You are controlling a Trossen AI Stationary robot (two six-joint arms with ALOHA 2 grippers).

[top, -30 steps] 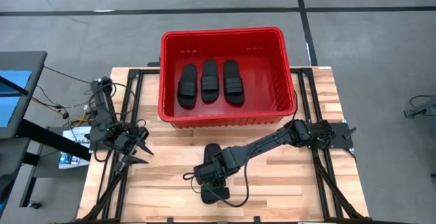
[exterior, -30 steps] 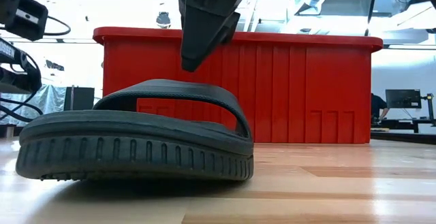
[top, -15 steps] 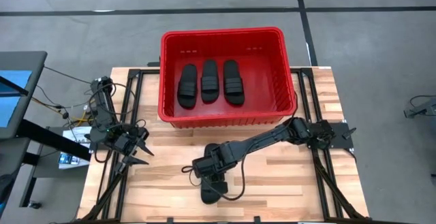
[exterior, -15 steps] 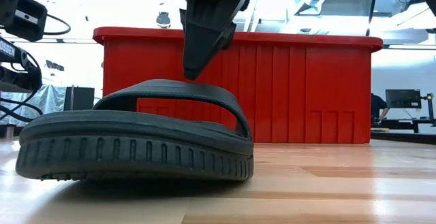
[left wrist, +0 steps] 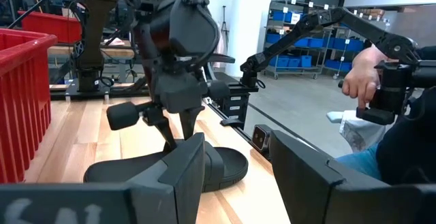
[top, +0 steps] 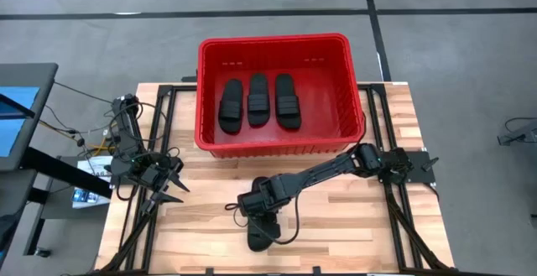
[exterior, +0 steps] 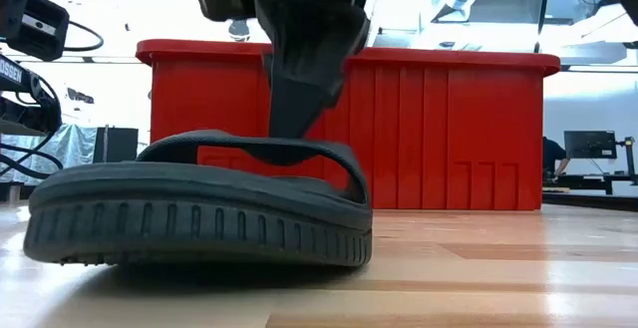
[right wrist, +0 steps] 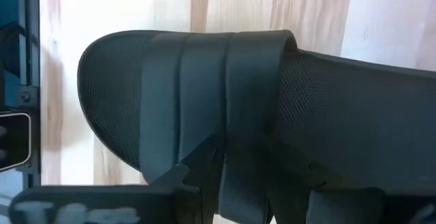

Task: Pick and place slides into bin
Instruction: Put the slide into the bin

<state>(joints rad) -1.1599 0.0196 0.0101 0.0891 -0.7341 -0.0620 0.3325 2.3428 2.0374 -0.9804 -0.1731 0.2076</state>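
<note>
One black slide [top: 259, 239] [exterior: 199, 208] lies sole-down on the wooden table near its front edge, about midway across. My right gripper [top: 263, 219] [exterior: 290, 137] stands over it, pointing steeply down, its fingers open a little at the ribbed strap [right wrist: 204, 94]. Three more slides [top: 258, 101] lie side by side on the floor of the red bin [top: 281, 39] at the table's far side. My left gripper [top: 172, 189] [left wrist: 238, 176] waits open at the table's left, level, holding nothing. My right gripper comes from above, slanting down, with its fingertips [right wrist: 201, 161] on top of the strap's arch [exterior: 249, 149] near the strap's edge. The arch is dented in under the finger [exterior: 299, 89]. The slide stays flat on the table. Whether a finger reaches under the strap, I cannot tell.
The bin's near wall [exterior: 449, 129] stands just behind the slide. Black frame rails [top: 159, 142] run along both table sides. Bare wood [top: 352, 226] lies to the slide's right. A person's hand [left wrist: 361, 81] shows beyond the table's near side.
My right gripper has gone down and a little toward the bin, onto the slide's strap. The strap's arch now sits lower and flatter than before, while the sole has stayed where it was.
</note>
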